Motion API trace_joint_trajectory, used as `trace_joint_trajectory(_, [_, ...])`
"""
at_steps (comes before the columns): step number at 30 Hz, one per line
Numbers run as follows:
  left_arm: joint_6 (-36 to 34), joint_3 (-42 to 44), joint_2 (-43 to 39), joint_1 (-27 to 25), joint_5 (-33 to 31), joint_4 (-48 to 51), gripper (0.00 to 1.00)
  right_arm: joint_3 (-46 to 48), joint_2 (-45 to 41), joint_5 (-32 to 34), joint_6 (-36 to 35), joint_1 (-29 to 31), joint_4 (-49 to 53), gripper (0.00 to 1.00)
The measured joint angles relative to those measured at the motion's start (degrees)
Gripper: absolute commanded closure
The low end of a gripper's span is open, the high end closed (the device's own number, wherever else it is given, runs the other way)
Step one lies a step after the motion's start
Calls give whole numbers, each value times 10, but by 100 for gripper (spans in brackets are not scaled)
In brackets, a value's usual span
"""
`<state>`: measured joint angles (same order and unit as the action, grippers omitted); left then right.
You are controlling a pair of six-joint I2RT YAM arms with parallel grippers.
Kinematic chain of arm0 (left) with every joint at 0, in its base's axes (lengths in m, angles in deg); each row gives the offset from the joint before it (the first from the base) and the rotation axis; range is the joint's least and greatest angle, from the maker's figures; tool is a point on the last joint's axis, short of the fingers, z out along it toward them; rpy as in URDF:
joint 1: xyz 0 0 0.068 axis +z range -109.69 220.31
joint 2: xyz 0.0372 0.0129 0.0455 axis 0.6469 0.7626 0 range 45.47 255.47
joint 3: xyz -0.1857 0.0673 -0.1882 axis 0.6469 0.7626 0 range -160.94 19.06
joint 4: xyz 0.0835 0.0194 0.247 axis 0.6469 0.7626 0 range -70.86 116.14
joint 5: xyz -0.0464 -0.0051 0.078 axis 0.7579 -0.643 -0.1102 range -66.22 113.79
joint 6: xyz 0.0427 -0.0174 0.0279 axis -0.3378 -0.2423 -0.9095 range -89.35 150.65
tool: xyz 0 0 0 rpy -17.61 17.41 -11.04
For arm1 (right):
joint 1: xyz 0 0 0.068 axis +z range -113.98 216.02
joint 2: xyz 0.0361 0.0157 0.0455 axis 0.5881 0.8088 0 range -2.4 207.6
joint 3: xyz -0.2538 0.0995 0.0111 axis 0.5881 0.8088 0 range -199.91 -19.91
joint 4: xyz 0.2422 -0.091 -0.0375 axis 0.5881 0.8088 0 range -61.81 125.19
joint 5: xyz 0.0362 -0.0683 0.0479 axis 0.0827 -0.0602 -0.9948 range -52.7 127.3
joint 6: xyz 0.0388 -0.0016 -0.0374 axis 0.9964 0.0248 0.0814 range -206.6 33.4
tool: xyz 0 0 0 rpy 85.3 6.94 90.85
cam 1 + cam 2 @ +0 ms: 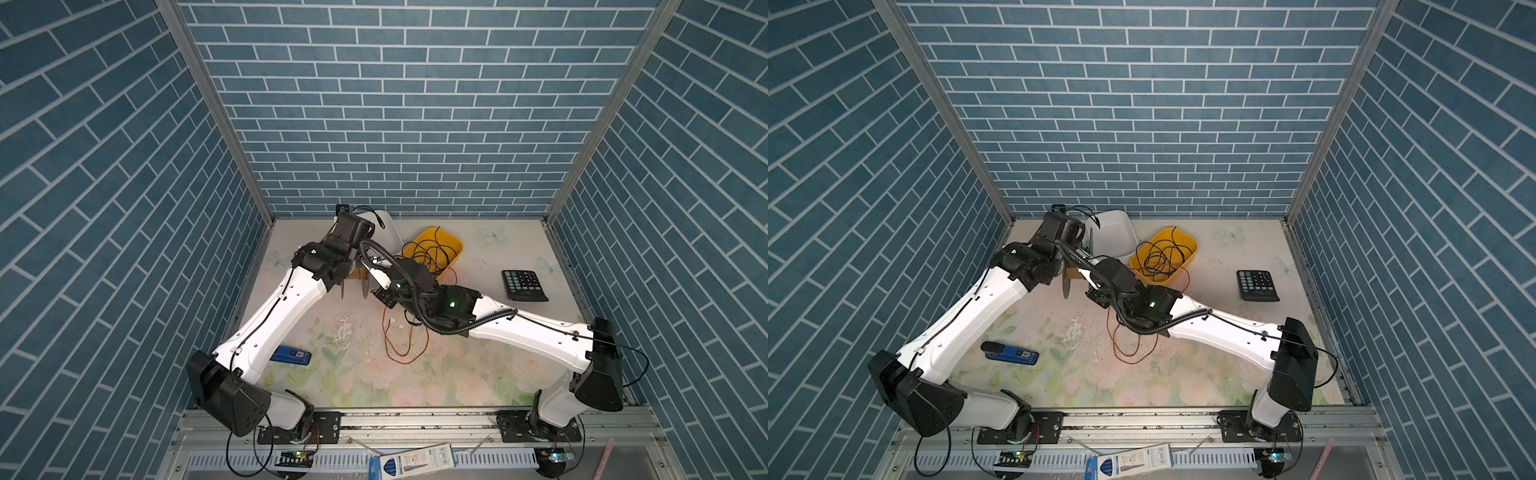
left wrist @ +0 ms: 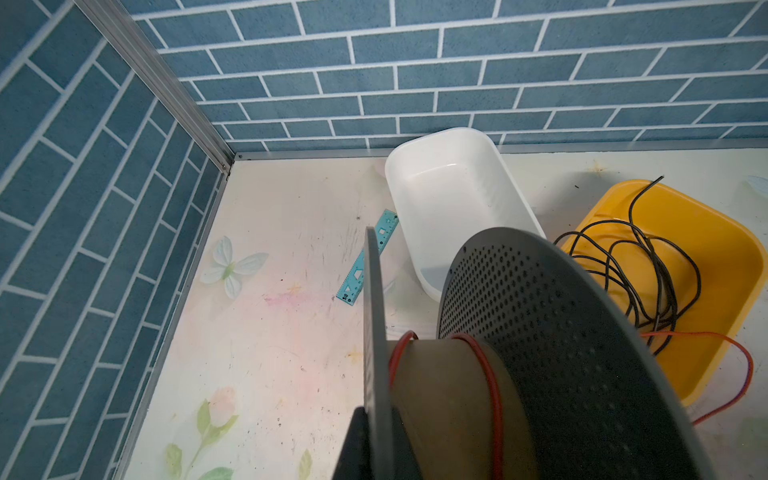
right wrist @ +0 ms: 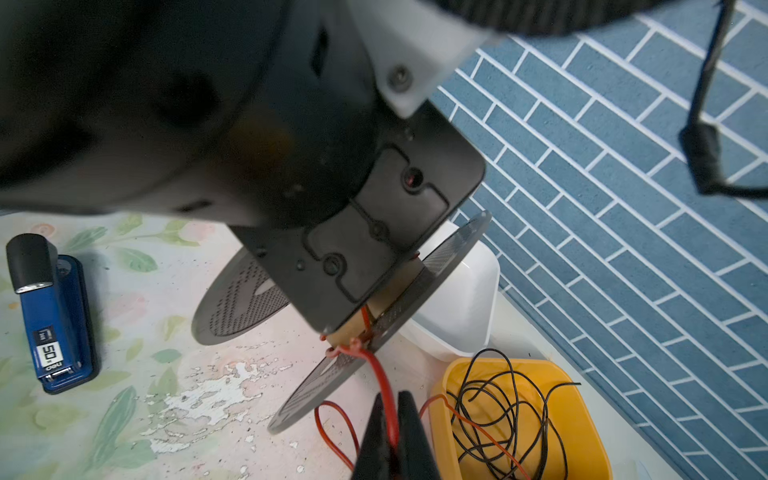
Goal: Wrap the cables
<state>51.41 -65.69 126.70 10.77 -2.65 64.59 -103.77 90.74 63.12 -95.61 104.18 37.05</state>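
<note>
The cable [image 3: 380, 374] is a thin orange-red wire. My right gripper [image 3: 390, 399] is shut on it just below a grey spool [image 3: 232, 307]. One turn of the cable [image 2: 490, 374] lies round the spool's brown core, between two perforated flanges [image 2: 540, 332]. My left gripper [image 2: 376, 415] is shut on the thin edge of one flange and holds the spool above the table. The rest of the cable lies in loose loops [image 1: 399, 345] on the table under the right wrist, seen in both top views [image 1: 1129, 345], and one strand crosses the yellow tub's rim.
A yellow tub [image 1: 455, 245] holding a black wire tangle [image 2: 648, 270] and a white tub [image 2: 449, 183] stand at the back wall. A teal ruler [image 2: 368, 257] lies beside the white tub. There is a calculator [image 1: 524, 285] at the right and a blue stapler [image 1: 291, 356] at the front left.
</note>
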Motion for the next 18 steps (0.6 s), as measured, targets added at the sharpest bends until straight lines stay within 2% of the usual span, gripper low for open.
trace_joint_trajectory(4, [0, 3, 0, 0, 8, 6, 100, 8, 2, 1, 2, -3, -23, 87])
trace_joint_trajectory(11, [-2, 3, 0, 0, 16, 14, 100, 76, -13, -12, 13, -34, -76, 85])
trace_joint_trajectory(18, [-2, 3, 0, 0, 29, 14, 100, 128, -41, -57, 28, -71, -104, 86])
